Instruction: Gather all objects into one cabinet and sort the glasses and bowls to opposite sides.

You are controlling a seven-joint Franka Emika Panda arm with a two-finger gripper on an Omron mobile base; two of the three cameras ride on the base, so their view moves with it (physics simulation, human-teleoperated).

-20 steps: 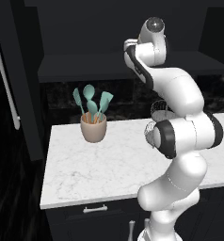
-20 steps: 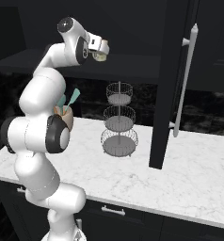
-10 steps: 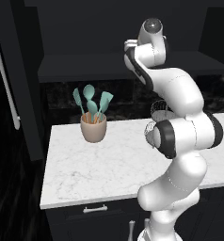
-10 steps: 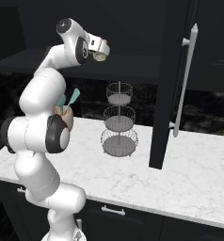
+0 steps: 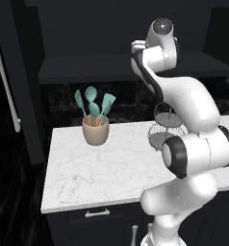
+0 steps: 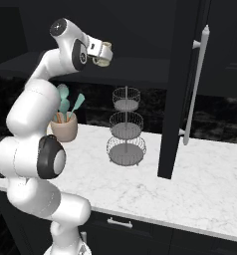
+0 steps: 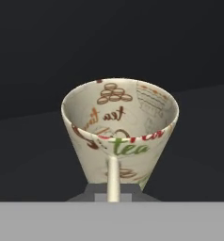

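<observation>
The gripper [image 6: 104, 53] is up high in front of the cabinet shelf [image 6: 140, 74], and the cup [image 7: 119, 133] sits right at its tip, with the shelf behind it. Down below on the counter [image 6: 210, 184], the pot of utensils [image 5: 95, 125] stands to the left near the back wall, and the wire basket stand [image 6: 126, 130] stands to its right, well apart from it. The open cabinet door [image 6: 182, 84] hangs to the right of the basket stand, and the drawer pull [image 6: 120, 223] is below the counter's front edge.
</observation>
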